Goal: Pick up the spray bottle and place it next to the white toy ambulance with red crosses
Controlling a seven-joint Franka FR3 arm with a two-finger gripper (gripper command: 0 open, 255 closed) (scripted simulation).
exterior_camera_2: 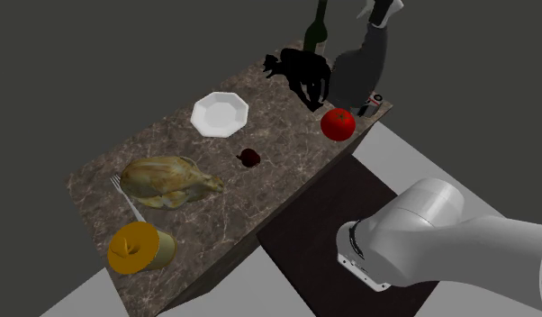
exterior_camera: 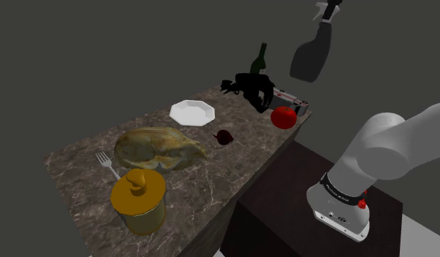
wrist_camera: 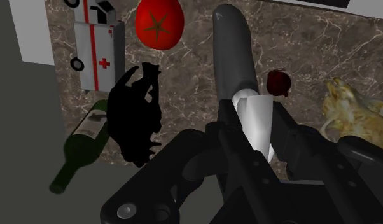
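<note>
Shoulder view: the dark grey spray bottle (exterior_camera: pixel 312 52) hangs in the air, well above the far end of the marbled surface (exterior_camera: pixel 80 164); its head is up at the top edge, where the claw (exterior_camera: pixel 333 7) is clamped on it. Below it, apart from it, lie the white toy ambulance (exterior_camera: pixel 293 102) and a red tomato (exterior_camera: pixel 283 117) just beside that; a black figure (exterior_camera: pixel 249 86) and a green wine bottle (exterior_camera: pixel 261 58) are close behind them. Toward the near end come a white plate (exterior_camera: pixel 191 112), a small dark red fruit (exterior_camera: pixel 224 137), a roast chicken (exterior_camera: pixel 156 148), a fork (exterior_camera: pixel 105 164) and a yellow lidded pot (exterior_camera: pixel 138 201). The white arm (exterior_camera: pixel 387 157) rises over the dark stand (exterior_camera: pixel 299 193) at the lower right.

Second exterior view: the bottle is again up at the top, gripped by its head at the picture's edge; its base hangs over the ambulance's corner of the surface, just right of the black figure, with the tomato below it.

Wrist view: the claw is closed on the bottle's white neck, and the dark body runs straight out from it toward the surface. The ambulance, with its red crosses, lies beside the tomato on the black figure's side of the bottle; the dark red fruit and the chicken are on the other side.
</note>
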